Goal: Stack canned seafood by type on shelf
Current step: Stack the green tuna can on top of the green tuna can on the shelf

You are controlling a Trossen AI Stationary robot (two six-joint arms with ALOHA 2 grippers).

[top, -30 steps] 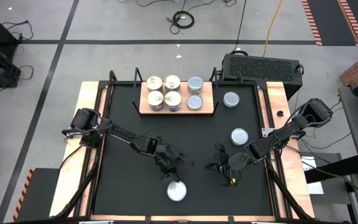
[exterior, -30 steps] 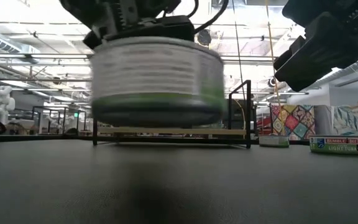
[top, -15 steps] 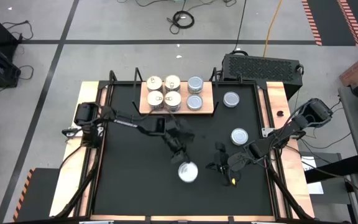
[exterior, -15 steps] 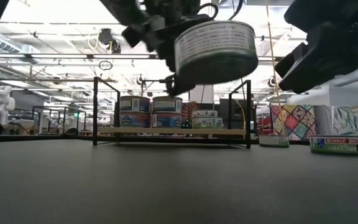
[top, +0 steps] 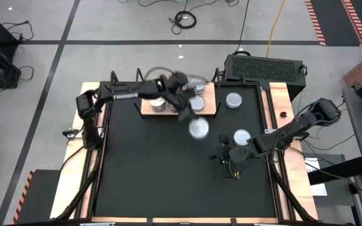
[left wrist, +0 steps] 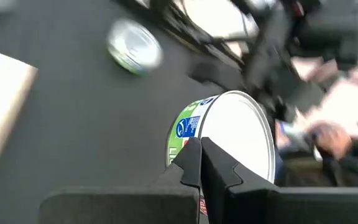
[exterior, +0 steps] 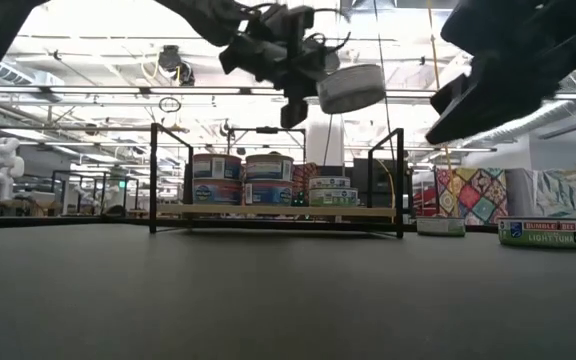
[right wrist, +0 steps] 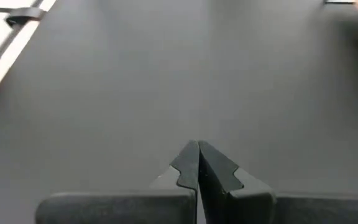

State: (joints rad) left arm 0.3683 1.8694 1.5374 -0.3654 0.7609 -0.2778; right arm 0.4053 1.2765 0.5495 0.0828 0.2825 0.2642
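My left gripper hangs high above the table, just in front of the shelf, shut on a short round tin with a silvery top and a green-printed wall. In the low view the tin is well above the shelf. Cream-topped tins and silvery ones stand on the board, partly hidden by the left arm. Two silvery tins rest on the black tabletop. My right gripper is shut over bare table at the right. My left gripper has the tin by its round wall close to the rim, with both fingertips drawn close together. The fingers themselves cover the exact spot. The tin is lifted clear and held roughly level beyond the fingertips, its plain face turned up.
The shelf has thin black rods rising at its ends. In the low view the loose tins sit at the right. Wooden strips border the tabletop; open black surface lies near the front edge.
My left gripper has carried the tin from low over the table's near middle up and toward the far edge, ending in front of the shelf. The tin has risen well above shelf height. The gripper has stayed shut on it.
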